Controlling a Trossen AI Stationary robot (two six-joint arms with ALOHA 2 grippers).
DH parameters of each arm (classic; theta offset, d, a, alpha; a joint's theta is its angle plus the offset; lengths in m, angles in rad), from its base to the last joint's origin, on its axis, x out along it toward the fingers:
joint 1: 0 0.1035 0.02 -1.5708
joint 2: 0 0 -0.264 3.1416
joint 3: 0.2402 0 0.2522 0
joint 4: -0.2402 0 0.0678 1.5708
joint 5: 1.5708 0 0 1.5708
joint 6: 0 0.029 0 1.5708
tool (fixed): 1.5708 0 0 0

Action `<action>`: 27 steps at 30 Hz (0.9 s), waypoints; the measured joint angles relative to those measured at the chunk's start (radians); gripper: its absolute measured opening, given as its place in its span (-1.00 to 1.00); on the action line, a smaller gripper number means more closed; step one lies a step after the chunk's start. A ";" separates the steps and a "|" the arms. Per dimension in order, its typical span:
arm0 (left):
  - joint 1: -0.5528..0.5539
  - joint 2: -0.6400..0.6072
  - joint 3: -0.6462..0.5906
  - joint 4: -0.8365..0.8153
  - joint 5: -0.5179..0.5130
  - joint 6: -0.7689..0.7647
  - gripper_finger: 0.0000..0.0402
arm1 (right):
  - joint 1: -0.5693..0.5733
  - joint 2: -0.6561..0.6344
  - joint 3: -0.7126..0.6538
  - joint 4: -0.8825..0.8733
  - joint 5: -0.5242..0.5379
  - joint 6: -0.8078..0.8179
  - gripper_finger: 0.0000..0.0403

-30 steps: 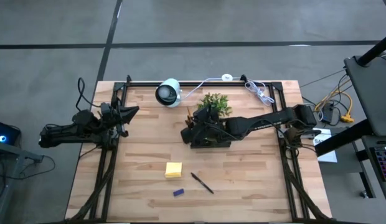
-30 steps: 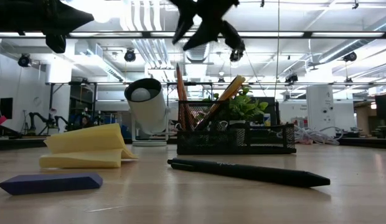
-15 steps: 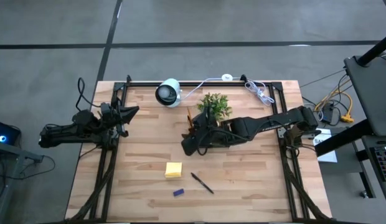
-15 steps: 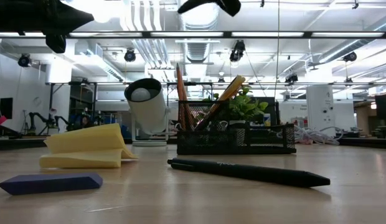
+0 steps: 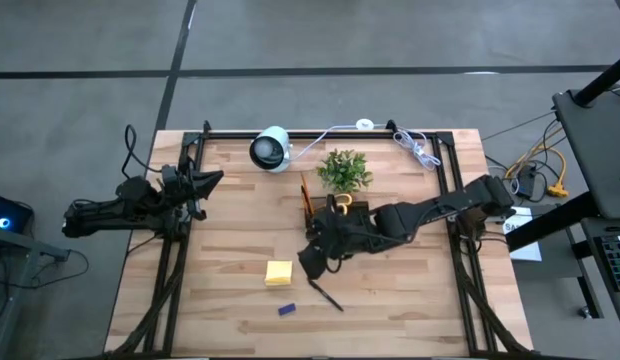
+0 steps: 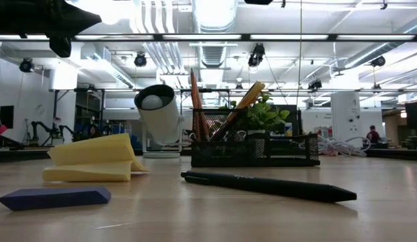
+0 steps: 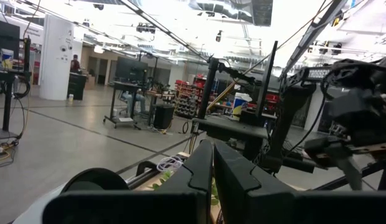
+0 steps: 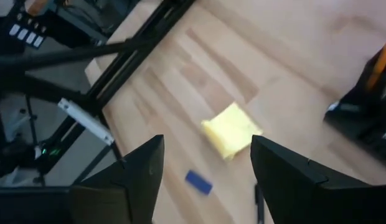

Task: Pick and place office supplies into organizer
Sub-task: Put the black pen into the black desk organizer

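Since a second ago the right gripper (image 5: 308,264) has left the organizer (image 5: 342,214) and swung out toward 6 o'clock; it now hangs over bare table (image 5: 410,290) between the organizer and the black pen (image 5: 325,294). Its fingers (image 8: 138,177) have spread wide and hold nothing. With the arm gone, the yellow scissor handles (image 5: 342,201) show in the organizer, and the arm has climbed out of the low view.

The left gripper (image 5: 212,179) has not moved from the table's 9 o'clock edge, fingers (image 7: 199,176) pressed together.

Loose on the table: one yellow sticky-note pad (image 5: 279,272), one small blue block (image 5: 287,309) and one black pen, all toward 6 o'clock of the organizer. In the organizer: one pair of scissors and orange pencils (image 6: 195,101), at least two. One potted plant (image 5: 344,170) and one white lamp (image 5: 270,149) stand toward 12 o'clock.
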 joint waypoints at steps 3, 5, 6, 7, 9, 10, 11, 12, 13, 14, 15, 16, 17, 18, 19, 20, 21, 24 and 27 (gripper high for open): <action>0.001 0.000 0.000 0.000 0.000 0.000 -1.00 | 0.020 0.006 0.000 -0.001 -0.034 0.014 0.13; 0.001 0.000 0.000 0.000 0.000 0.000 -1.00 | 0.033 0.013 0.000 -0.005 -0.051 0.017 0.14; 0.001 0.000 0.000 0.000 0.000 0.000 -1.00 | 0.039 0.020 0.000 -0.004 -0.054 0.027 0.15; 0.001 0.000 0.000 0.000 0.000 0.000 -1.00 | 0.044 0.025 0.000 -0.010 -0.058 0.038 0.15; 0.000 0.000 0.000 0.000 0.000 0.000 -1.00 | 0.051 0.044 0.000 -0.027 -0.091 0.058 0.15; 0.000 0.001 0.000 0.000 0.000 0.000 -1.00 | 0.054 0.052 -0.001 -0.031 -0.120 0.062 0.15; 0.000 0.001 0.000 -0.001 0.000 0.000 -1.00 | 0.057 0.066 -0.001 -0.032 -0.150 0.067 0.15; 0.000 0.001 0.000 -0.002 0.000 0.000 -1.00 | 0.058 0.080 -0.001 -0.031 -0.179 0.070 0.15; 0.000 0.001 0.000 -0.001 0.000 0.000 -1.00 | 0.060 0.095 -0.001 -0.030 -0.211 0.079 0.15; 0.000 0.001 0.000 -0.002 0.000 0.000 -1.00 | 0.062 0.113 -0.001 -0.030 -0.240 0.085 0.15; 0.000 0.001 0.000 -0.002 0.000 0.000 -1.00 | 0.064 0.129 -0.001 -0.029 -0.266 0.089 0.15; 0.000 0.001 0.000 -0.002 0.000 0.000 -1.00 | 0.068 0.146 -0.002 -0.029 -0.286 0.095 0.15; 0.000 0.001 0.000 -0.002 0.000 0.000 -1.00 | 0.071 0.163 -0.002 -0.029 -0.304 0.100 0.15; 0.000 0.001 0.000 -0.002 0.000 0.000 -1.00 | 0.074 0.178 -0.001 -0.029 -0.322 0.101 0.15; 0.000 0.001 0.000 -0.002 0.000 0.000 -1.00 | 0.078 0.193 -0.001 -0.030 -0.331 0.103 0.15; 0.000 0.001 0.000 -0.002 0.000 0.000 -1.00 | 0.081 0.207 0.000 -0.030 -0.341 0.108 0.15; 0.000 0.001 0.000 -0.002 0.000 0.000 -1.00 | 0.084 0.219 0.000 -0.030 -0.345 0.111 0.15; 0.000 0.001 0.000 -0.002 0.000 0.000 -1.00 | 0.090 0.248 0.000 -0.043 -0.344 0.138 0.15; 0.000 0.001 0.000 -0.003 0.000 0.000 -1.00 | 0.090 0.273 0.002 -0.075 -0.334 0.151 0.15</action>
